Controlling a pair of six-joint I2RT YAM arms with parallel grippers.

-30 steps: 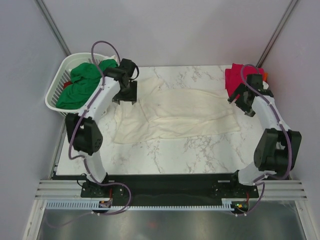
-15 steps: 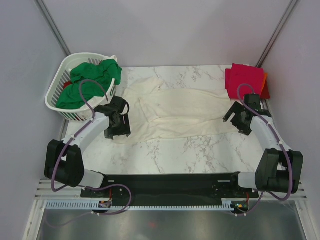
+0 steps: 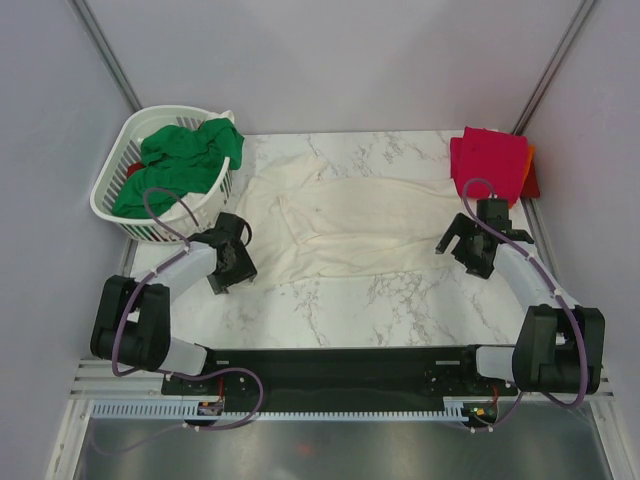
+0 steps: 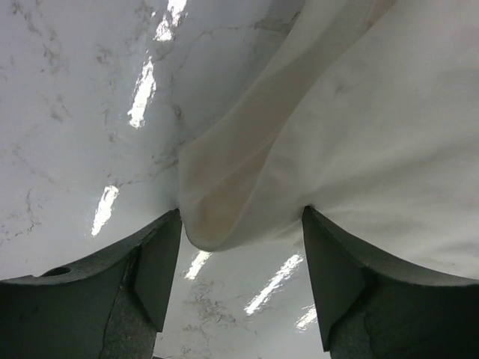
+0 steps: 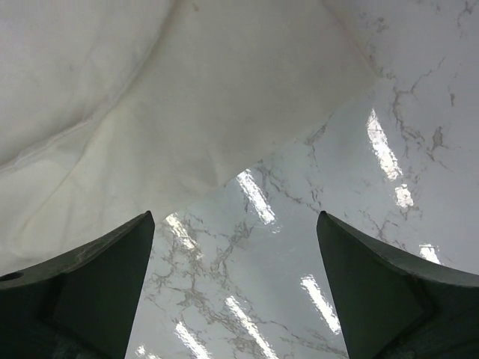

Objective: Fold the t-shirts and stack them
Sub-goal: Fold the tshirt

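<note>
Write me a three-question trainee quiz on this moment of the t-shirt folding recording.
1. True or false: the green t-shirt lies in the laundry basket.
2. In the left wrist view, what lies between the left arm's jaws? A) an edge of the cream t-shirt B) the laundry basket's rim C) bare marble only
3. Fill in: the crimson t-shirt sits at the table's far ____ corner.

Key: 1 true; 2 A; 3 right.
</note>
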